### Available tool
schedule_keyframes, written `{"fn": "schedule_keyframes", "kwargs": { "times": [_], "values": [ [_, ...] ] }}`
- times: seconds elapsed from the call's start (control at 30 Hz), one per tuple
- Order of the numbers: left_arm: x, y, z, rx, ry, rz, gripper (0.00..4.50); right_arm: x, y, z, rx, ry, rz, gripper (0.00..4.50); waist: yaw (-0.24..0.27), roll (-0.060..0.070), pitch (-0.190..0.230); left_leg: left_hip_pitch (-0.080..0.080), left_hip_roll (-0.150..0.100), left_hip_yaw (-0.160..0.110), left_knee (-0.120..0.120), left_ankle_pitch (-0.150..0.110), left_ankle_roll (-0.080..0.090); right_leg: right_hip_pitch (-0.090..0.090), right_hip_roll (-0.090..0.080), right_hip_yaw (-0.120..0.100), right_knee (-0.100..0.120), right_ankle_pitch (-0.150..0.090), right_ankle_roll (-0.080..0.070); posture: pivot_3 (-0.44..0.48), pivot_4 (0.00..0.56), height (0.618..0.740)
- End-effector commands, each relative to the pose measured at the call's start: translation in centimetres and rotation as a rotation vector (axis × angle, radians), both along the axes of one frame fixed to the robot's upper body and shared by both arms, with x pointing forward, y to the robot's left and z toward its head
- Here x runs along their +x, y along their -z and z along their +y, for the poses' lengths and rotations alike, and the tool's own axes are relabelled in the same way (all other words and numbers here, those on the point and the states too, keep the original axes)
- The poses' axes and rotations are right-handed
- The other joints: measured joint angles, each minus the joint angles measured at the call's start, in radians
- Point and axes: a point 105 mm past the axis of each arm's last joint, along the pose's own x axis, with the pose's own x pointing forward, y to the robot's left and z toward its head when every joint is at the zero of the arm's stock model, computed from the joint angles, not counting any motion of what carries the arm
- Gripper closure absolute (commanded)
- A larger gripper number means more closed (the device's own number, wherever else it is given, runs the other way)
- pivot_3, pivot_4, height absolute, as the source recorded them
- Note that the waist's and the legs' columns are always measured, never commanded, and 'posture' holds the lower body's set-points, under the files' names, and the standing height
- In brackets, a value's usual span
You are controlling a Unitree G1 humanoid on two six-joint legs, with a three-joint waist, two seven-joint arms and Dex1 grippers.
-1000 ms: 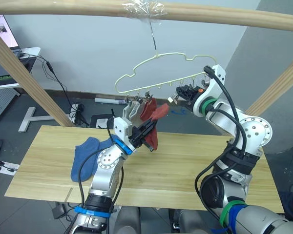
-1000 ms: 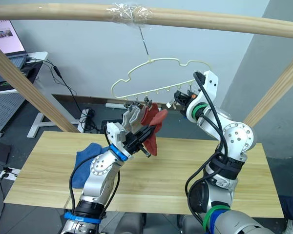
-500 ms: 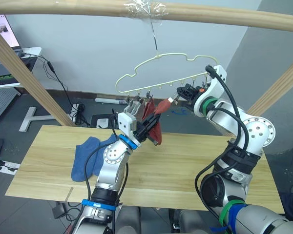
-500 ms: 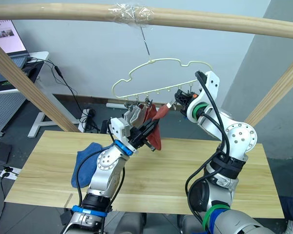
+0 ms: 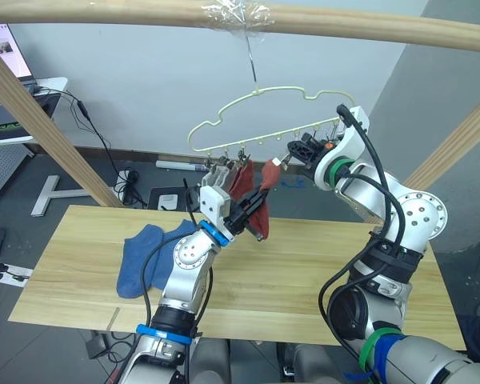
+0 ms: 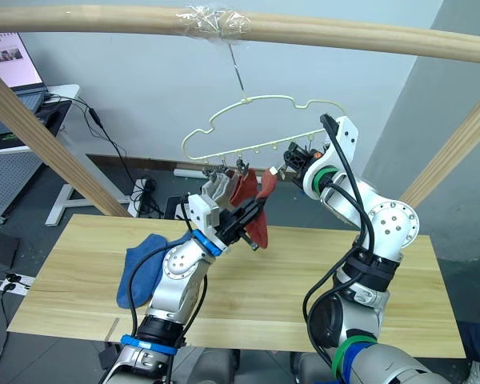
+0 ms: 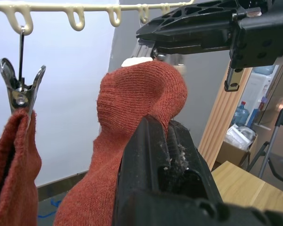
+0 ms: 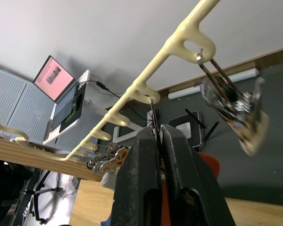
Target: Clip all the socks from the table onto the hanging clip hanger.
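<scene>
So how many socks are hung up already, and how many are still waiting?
Three look clipped on the clip hanger: two grey socks and a red sock. The left gripper is lifting another red sock toward a clip that the right gripper squeezes. Blue socks wait on the table.

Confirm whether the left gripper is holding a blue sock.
No. The left gripper is shut on a rust-red sock, raised under the clip hanger; the blue socks lie on the table.
</scene>
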Motion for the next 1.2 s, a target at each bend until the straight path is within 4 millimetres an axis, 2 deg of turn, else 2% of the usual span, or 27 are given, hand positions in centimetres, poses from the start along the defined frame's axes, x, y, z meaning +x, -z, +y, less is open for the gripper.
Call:
{"fn": "schedule_keyframes", "kwargs": {
  "times": [0.03,0.47,0.57,0.83,0.9,1.03,1.2],
  "values": [
    [-0.2,-1.0,-0.5,-0.01,0.011,-0.053,4.48,-0.1,-0.2,1.2,0.052,-0.013,0.019,4.5,-0.001,0.0,0.0,0.0,0.0,0.0,0.0,0.0,0.0,0.0,0.0,0.0,0.0,0.0,0.0,0.147,0.197,0.74],
    [0.3,-2.3,-0.5,-0.046,-0.012,-0.098,4.48,-0.3,-0.1,1.4,0.043,-0.029,0.022,4.5,-0.005,0.0,0.0,0.0,0.0,0.0,0.0,0.0,0.0,0.0,0.0,0.0,0.0,0.0,0.0,0.15,0.188,0.74],
    [0.2,-2.3,-0.5,-0.046,-0.009,-0.096,4.5,-0.4,-0.3,1.3,0.034,-0.036,0.007,3.69,-0.005,0.0,0.0,0.0,0.0,0.0,0.0,0.0,0.0,0.0,0.0,0.0,-0.001,0.0,0.0,0.149,0.186,0.74],
    [0.0,-1.3,-0.5,-0.024,0.01,-0.057,4.5,-1.2,-2.4,1.1,0.044,-0.077,-0.097,0.67,-0.011,0.0,0.0,-0.001,0.0,0.0,-0.001,0.0,0.0,-0.001,0.0,0.0,0.0,0.0,0.0,0.141,0.179,0.74],
    [0.1,-0.9,-0.4,-0.027,0.013,-0.02,3.99,-1.9,-2.9,1.1,0.019,-0.104,-0.14,0.01,-0.011,0.0,0.0,-0.001,0.0,0.001,-0.001,0.0,0.0,-0.001,0.0,0.0,-0.001,0.0,0.0,0.139,0.177,0.74],
    [0.6,-0.2,0.2,-0.071,0.015,0.09,2.78,-3.9,-3.2,0.6,-0.096,-0.158,-0.239,0.0,-0.013,0.0,0.0,-0.001,0.0,0.001,-0.001,0.0,0.0,-0.001,0.0,0.001,-0.001,0.0,0.0,0.134,0.175,0.74],
    [0.8,0.4,1.5,-0.079,0.039,0.207,1.21,-5.4,-1.2,-1.0,-0.269,-0.077,-0.292,0.0,-0.029,0.0,0.0,-0.002,0.0,0.0,-0.001,0.0,0.0,-0.001,0.0,0.001,-0.001,0.0,0.0,0.125,0.176,0.74]
  ]
}}
